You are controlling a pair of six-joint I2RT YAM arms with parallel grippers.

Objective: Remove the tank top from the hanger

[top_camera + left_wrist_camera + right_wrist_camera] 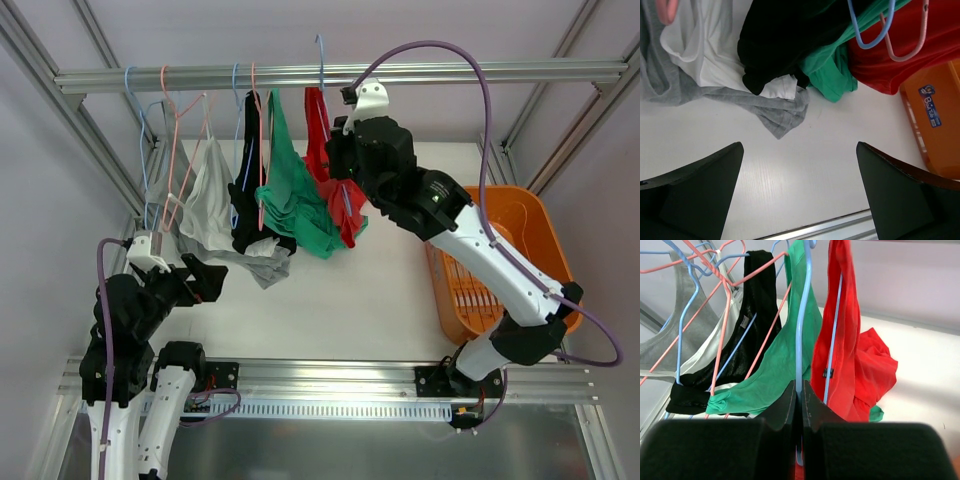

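Top external view, starting at the left: the left gripper (205, 281) is held well above the white table (380, 300), at the left end of the row of hanging clothes. Its tips are just beside the grey tank top (255, 265), whose hem lies bunched on the table. The left wrist view shows its fingers (695, 195) spread wide apart, with only bare table between them and the grey hem a little beyond.

Further right along the metal rail (450, 72) hang a black tank top (252, 200) and then a green tank top (295, 205), on thin pink and blue wire hangers.

Right of the green one hangs the red tank top (355, 225). It is on the blue hanger (321, 55), whose hook is lifted above the rail. Its lower part droops in a crumpled bunch touching the green cloth.

The right gripper (338, 160) is raised high, just under the rail and against the red tank top. In the right wrist view its fingers (785, 410) are pressed together, pinching the blue hanger's wire. The red straps hang just right of the pinch and the green cloth just left of it.

At the far right an orange basket (525, 225) stands on the table, apart from the clothes and partly under the right arm.
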